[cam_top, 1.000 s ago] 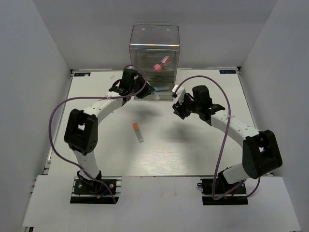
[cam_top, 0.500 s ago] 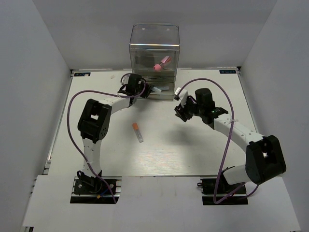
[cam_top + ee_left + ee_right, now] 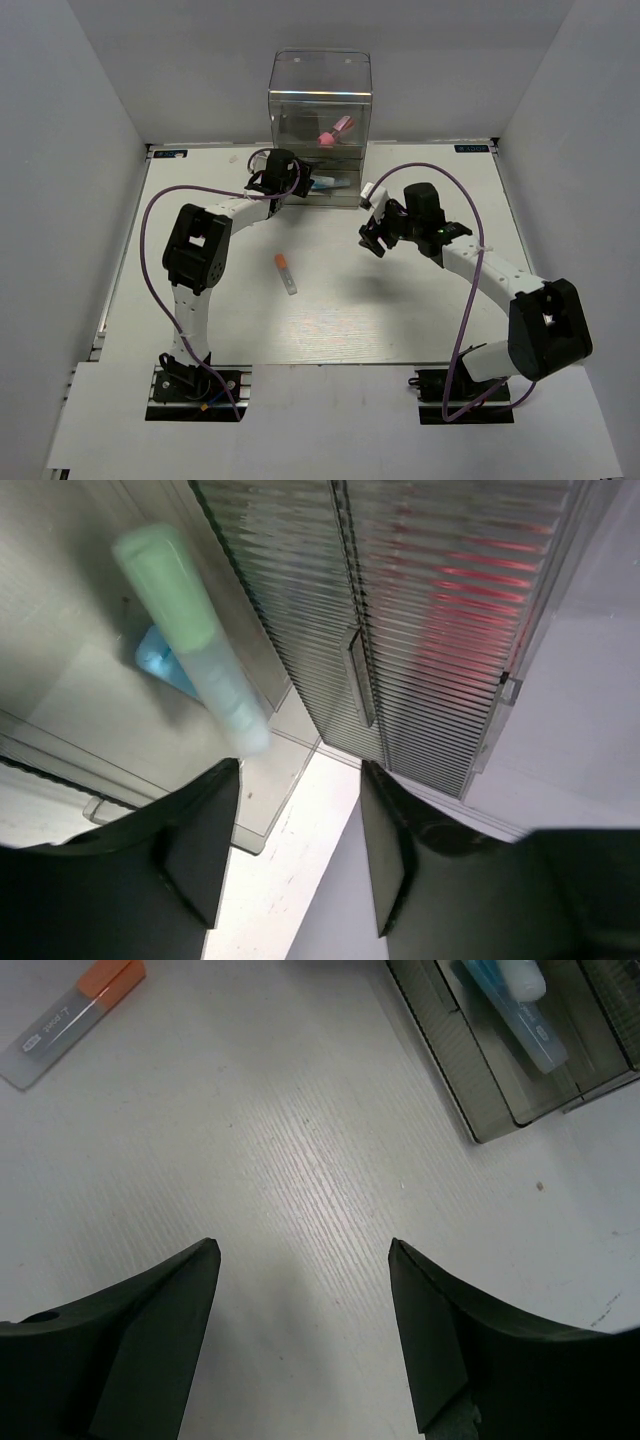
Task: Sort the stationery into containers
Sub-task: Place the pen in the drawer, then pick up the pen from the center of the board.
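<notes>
The tall transparent drawer box (image 3: 320, 100) stands at the back. Its bottom drawer (image 3: 338, 198) is pulled out, seen also in the right wrist view (image 3: 470, 1110). A teal-capped marker (image 3: 195, 640) is dropping into it above a blue item (image 3: 158, 658), and it shows in the top view (image 3: 325, 183) and the right wrist view (image 3: 512, 1005). My left gripper (image 3: 292, 182) is open and empty at the drawer's left edge. A pink-and-red piece (image 3: 335, 131) lies in an upper drawer. An orange-capped marker (image 3: 286, 272) lies on the table, top left in the right wrist view (image 3: 75, 1020). My right gripper (image 3: 370, 237) is open and empty above bare table.
Grey enclosure walls close the table on the left, back and right. Purple cables (image 3: 150, 215) loop over both arms. The drawer fronts are ribbed, with a small handle (image 3: 360, 675).
My left gripper has moved right up to the pulled-out drawer and let go of the teal marker, which is still falling into the drawer. My right gripper has barely moved.
</notes>
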{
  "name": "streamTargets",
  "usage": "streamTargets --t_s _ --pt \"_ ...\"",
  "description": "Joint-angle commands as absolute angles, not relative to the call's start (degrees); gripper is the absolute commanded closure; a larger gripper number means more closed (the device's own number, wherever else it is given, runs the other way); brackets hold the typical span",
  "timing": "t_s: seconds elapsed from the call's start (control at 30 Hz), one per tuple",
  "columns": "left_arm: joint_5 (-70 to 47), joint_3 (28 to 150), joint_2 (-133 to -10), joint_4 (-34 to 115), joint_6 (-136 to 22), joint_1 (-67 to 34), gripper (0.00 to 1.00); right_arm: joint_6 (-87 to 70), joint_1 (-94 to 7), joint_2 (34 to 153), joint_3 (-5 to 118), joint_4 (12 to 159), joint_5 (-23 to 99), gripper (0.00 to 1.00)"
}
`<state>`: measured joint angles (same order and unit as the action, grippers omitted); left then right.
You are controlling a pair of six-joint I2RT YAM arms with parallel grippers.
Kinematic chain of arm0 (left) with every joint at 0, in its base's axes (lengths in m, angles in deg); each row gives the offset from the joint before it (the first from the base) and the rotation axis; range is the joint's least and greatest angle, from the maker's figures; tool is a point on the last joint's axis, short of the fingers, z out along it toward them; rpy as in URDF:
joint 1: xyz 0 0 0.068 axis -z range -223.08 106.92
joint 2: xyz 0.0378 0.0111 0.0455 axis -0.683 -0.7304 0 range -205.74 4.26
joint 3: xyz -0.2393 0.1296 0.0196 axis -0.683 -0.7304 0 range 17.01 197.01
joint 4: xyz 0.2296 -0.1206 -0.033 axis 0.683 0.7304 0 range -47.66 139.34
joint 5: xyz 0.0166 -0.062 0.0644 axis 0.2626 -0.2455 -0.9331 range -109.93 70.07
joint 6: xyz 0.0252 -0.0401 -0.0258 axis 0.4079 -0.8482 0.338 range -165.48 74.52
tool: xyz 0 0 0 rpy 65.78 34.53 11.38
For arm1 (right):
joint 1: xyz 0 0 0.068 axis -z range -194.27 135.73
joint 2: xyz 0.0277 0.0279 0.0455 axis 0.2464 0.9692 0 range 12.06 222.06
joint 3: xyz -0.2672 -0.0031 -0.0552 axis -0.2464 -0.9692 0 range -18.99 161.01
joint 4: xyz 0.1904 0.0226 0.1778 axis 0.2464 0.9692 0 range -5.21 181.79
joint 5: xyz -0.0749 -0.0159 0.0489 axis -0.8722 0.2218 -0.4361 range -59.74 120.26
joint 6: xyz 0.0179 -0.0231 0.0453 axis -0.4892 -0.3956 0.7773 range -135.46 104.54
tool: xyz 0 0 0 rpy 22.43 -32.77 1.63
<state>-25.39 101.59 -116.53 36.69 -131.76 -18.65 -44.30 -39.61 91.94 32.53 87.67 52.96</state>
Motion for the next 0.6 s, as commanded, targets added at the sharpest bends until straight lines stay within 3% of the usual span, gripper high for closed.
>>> streamTargets --t_s 0.0,0.3,0.43,0.53,0.57 --pt "-24.4 102.1 -115.7 34.9 -131.5 -19.0 0.38 -44.7 -39.8 92.7 33.8 87.3 56.7 0.26" --pt "-21.6 92.2 -102.5 31.3 -118.5 -18.5 0.38 -46.7 -42.0 98.4 39.4 92.9 65.7 0.29" --pt "-25.1 87.4 -92.1 42.2 -102.7 -18.5 0.36 -45.4 -47.3 105.4 45.5 98.1 65.2 0.33" --pt "-30.7 81.0 -82.3 50.4 -95.5 -18.5 0.29 -42.3 -50.4 110.8 47.9 99.0 62.6 0.35" --pt "-32.4 77.5 -79.8 52.4 -94.7 -18.5 0.19 -41.1 -52.1 112.2 51.5 100.8 61.3 0.35"
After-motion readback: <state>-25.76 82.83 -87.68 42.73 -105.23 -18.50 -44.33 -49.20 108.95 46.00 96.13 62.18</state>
